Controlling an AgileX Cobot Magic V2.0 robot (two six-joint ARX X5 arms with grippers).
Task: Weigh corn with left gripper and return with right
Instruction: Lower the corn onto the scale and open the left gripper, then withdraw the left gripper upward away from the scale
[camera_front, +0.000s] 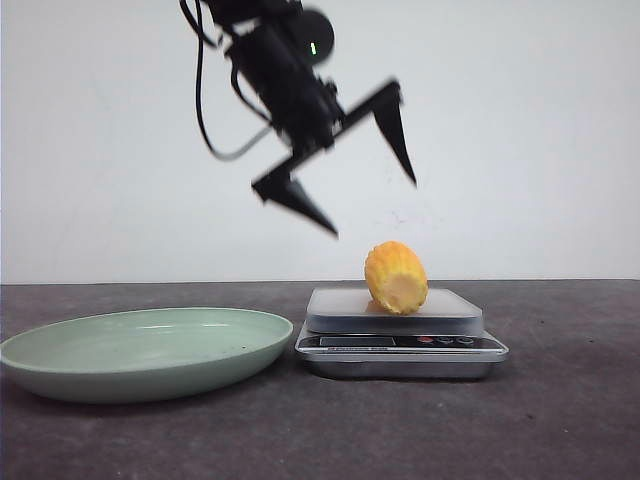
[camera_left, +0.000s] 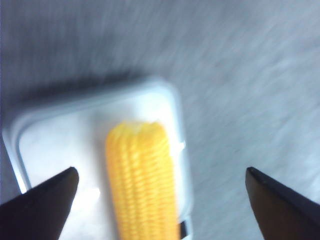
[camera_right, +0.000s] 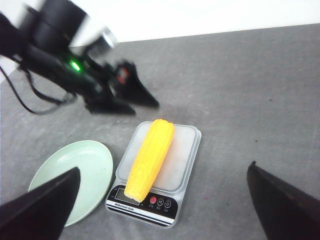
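Two grippers are ours to report, and one cob; we place everything by the scale (camera_front: 400, 335). The corn (camera_front: 396, 277) lies flat on the scale's platform, its pale cut end toward the front camera; from the right wrist view we see the cob (camera_right: 150, 158) runs lengthwise across the platform, one end reaching over the display strip beside the buttons (camera_right: 160, 202). Our left gripper (camera_front: 360, 165) hangs in the air above the scale, a little toward the plate side, well clear of the corn; its jaws are spread wide and hold nothing; a green light (camera_front: 313, 47) shows on its body. From the left wrist view, which is blurred, we look down on the corn (camera_left: 142, 180) resting on the white platform (camera_left: 60, 145), with the two dark fingertips (camera_left: 42, 202) apart on either side of it and not touching it. The green plate (camera_front: 145, 350) sits on the table (camera_front: 560, 420) just beside the scale, on the robot's left of it. Our right gripper (camera_right: 162, 200) is held well back from the scale; its fingers (camera_right: 282, 202) stand far apart with nothing between them.
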